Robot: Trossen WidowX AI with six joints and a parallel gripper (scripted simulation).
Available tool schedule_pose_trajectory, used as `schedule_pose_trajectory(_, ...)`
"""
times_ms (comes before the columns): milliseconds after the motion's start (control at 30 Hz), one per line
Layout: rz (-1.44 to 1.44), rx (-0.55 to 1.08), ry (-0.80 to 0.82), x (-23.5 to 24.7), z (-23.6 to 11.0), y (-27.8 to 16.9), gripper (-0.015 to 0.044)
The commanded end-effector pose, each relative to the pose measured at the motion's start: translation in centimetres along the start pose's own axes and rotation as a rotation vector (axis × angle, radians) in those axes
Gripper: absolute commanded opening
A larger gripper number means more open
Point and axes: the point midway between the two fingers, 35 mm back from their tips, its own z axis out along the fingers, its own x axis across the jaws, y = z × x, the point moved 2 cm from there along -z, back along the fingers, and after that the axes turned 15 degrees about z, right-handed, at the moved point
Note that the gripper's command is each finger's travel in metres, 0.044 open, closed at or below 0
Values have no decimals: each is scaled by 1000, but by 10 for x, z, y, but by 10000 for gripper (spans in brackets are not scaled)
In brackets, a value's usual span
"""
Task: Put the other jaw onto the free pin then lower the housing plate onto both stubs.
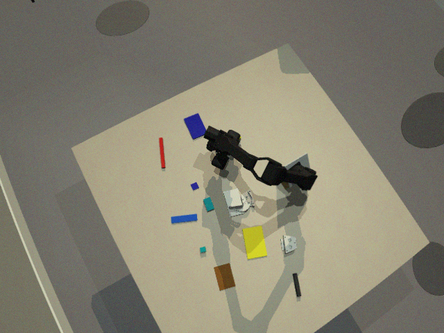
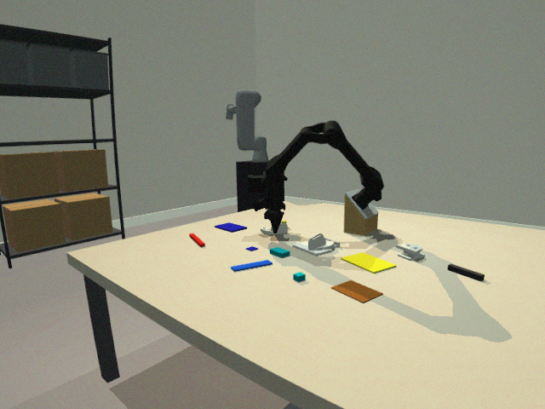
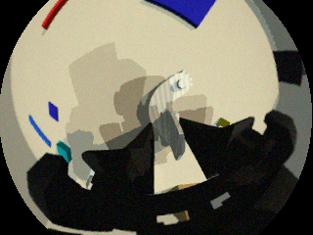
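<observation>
1. Currently, a black arm [image 1: 236,152] [image 2: 292,149] is arching over a pale tabletop [image 1: 322,143] [image 2: 175,285] [image 3: 59,49], its jaws pointing down.
2. The jaws are holding the loose toothed piece [image 2: 266,230] [image 3: 158,105], standing partly closed around it. In the wrist view, its round, toothed end is pointing toward one o'clock.
3. Taking the white base assembly [image 1: 236,213] [image 2: 303,247] as the clock's centre in the top view, the jaws are hovering at eleven o'clock, well apart from it. The loose piece is therefore sitting off the base.
4. The white housing plate [image 1: 289,244] [image 2: 411,250], showing small holes, is resting at four o'clock, apart from the base.
5. A yellow plate [image 1: 254,242] [image 2: 369,262] is lying at five o'clock, with a black bar [image 1: 297,284] [image 2: 465,272] farther out.
6. A brown plate [image 1: 224,277] [image 2: 357,291] is lying near six, and a small teal cube [image 1: 202,250] [image 2: 299,276] is sitting at seven.
7. A blue bar [image 1: 184,218] [image 2: 251,265] [image 3: 39,131] is lying between eight and nine; a teal block [image 1: 208,204] [image 2: 279,252] [image 3: 64,151] is resting at nine.
8. A red bar [image 1: 161,152] [image 2: 197,239] [image 3: 54,15] is lying at ten, and a dark blue plate [image 1: 195,125] [image 2: 230,227] [image 3: 181,10] is lying at eleven, beyond the jaws.
</observation>
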Motion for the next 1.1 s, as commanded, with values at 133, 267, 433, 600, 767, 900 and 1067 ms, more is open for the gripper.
schedule_pose_trajectory(133, 1, 0, 3, 1, -17, 1, 134)
schedule_pose_trajectory(267, 2, -1, 3, 1, -30, 2, 134)
schedule_pose_trajectory(433, 4, -1, 4, 1, -46, 2, 134)
schedule_pose_trajectory(600, 5, -1, 4, 1, -61, 2, 134)
schedule_pose_trajectory(767, 6, 0, 5, 0, -77, 1, 134)
schedule_pose_trajectory(900, 6, 0, 5, 0, -79, 1, 134)
schedule_pose_trajectory(1067, 94, -4, 4, 8, -82, -7, 134)
